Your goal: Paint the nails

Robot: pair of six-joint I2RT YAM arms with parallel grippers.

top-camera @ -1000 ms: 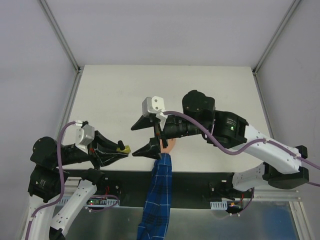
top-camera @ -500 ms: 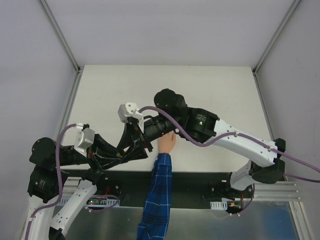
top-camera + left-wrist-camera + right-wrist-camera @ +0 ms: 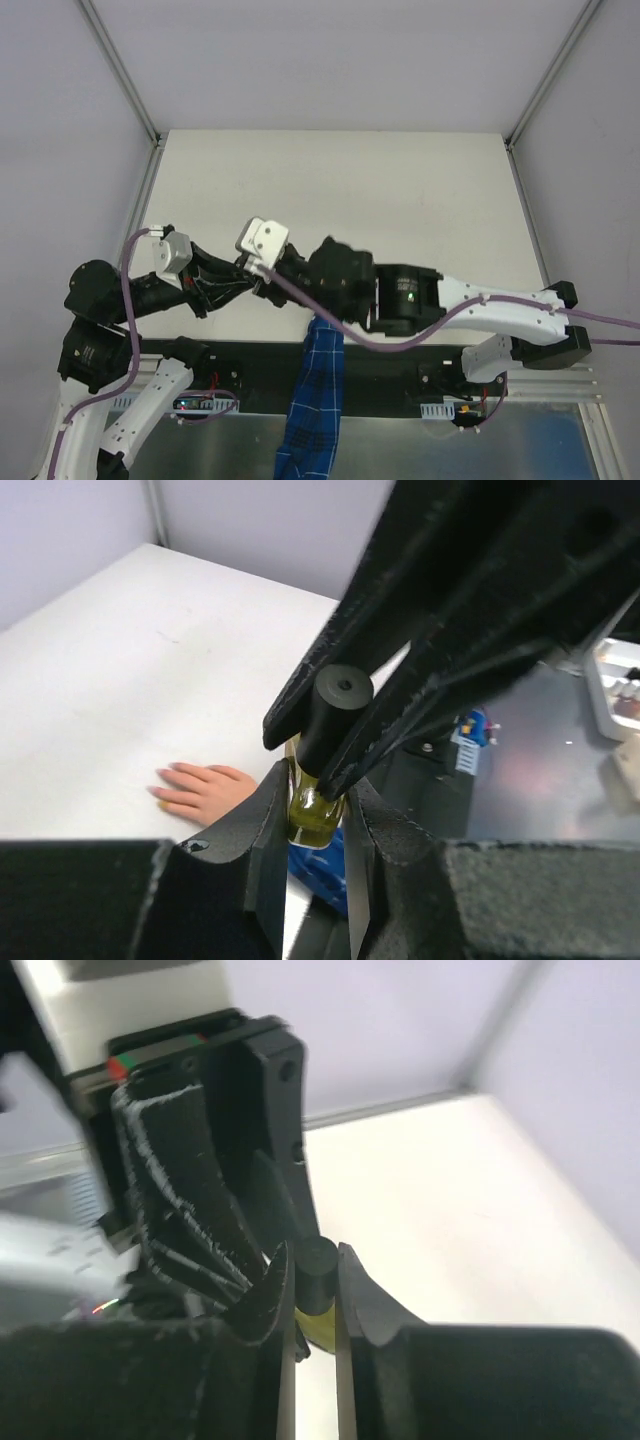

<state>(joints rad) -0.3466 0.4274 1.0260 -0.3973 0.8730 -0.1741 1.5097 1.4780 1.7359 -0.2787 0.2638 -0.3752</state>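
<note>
In the left wrist view a small polish bottle [image 3: 314, 818] with an olive-yellow body and a black cap [image 3: 333, 712] stands upright in my left gripper [image 3: 318, 782], which is shut on the body. My right gripper [image 3: 312, 1255] is shut on the cap [image 3: 318, 1263], one finger [image 3: 420, 690] on each side. The peach mannequin hand [image 3: 208, 792] lies flat on the white table [image 3: 120, 670] below, its pale pinkish nails [image 3: 160, 775] at the fingertips. From above, both grippers meet at the near left [image 3: 252, 280], and the right arm hides the hand.
The blue plaid sleeve [image 3: 318, 385] runs from under the right arm over the table's near edge. The right arm [image 3: 400, 300] lies across the near middle of the table. Grey walls and metal frame posts [image 3: 125, 80] border the white tabletop [image 3: 340, 190].
My right arm has swung left from above the mannequin hand to the bottle, and its open jaws have closed on the cap. The left gripper still holds the bottle.
</note>
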